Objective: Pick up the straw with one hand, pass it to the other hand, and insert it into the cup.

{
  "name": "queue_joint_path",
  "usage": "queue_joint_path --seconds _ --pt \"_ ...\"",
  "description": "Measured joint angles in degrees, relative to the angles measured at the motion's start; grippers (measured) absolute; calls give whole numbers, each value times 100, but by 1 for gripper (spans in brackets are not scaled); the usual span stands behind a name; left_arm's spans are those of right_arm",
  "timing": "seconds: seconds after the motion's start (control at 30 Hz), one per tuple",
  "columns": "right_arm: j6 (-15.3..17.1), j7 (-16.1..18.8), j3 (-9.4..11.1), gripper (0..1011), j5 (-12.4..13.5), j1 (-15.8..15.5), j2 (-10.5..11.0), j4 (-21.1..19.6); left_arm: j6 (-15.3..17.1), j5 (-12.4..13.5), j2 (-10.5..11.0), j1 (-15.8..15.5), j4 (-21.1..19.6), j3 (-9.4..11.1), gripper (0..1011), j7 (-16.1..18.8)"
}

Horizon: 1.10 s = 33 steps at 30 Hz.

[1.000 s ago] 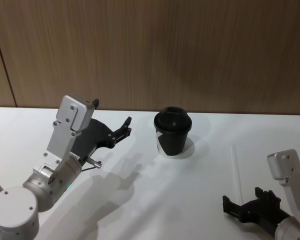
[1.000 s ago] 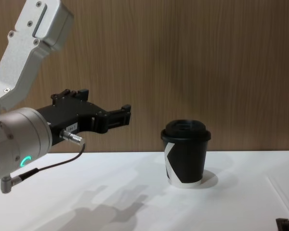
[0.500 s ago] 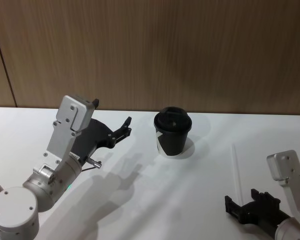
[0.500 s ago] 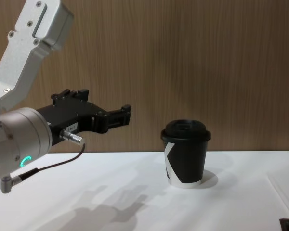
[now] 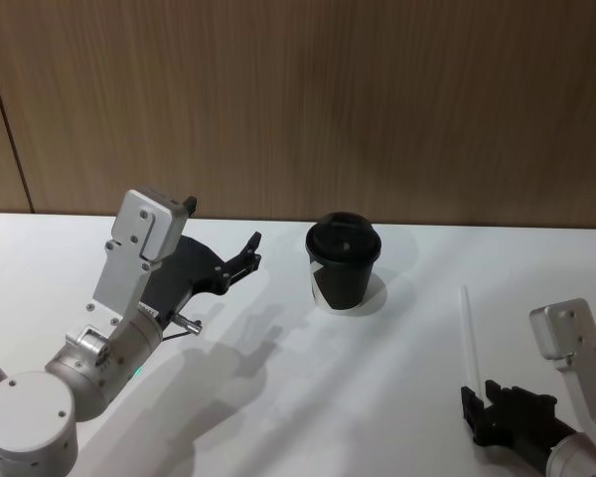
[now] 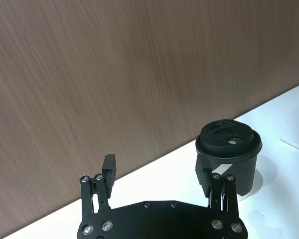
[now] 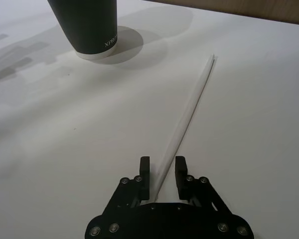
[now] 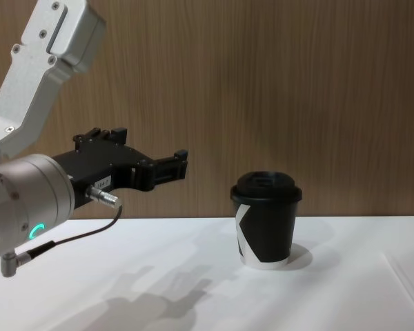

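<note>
Right claw (image 7: 162, 164) sits low at the bottom right of the head view, its fingers parted and straddling the near end of the straw (image 7: 192, 107), with a sliver of table (image 5: 308, 397) showing on each side, so nothing is gripped yet. From there the straw lies flat and runs up the frame, well apart from the cup (image 5: 343, 263), which stands upright at centre with its lid on. At the left, the left claw (image 6: 157, 167) hangs raised above the table with its fingers spread wide and empty. The trouble I'd expect is in the pinch. The straw is thin and round, so if the fingers close off-centre it could roll or squirt out sideways. A hold this near the tip leaves nearly the whole length hanging free, and that length could swing or sag on the lift and make the hand-over hard to line up. If the fingers press too low, they may scrape the table instead of getting under the straw.
</note>
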Motion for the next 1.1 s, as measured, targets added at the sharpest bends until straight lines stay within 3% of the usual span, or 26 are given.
queue_joint_path --seconds 0.33,0.43,1.1 --pt "5 7 0 41 0 -3 -1 -3 0 0 0 0 0 0 1002 0" --pt "6 7 0 4 0 -3 -1 -3 0 0 0 0 0 0 1002 0" --pt "6 7 0 1 1 -3 0 -3 0 0 0 0 0 0 1002 0"
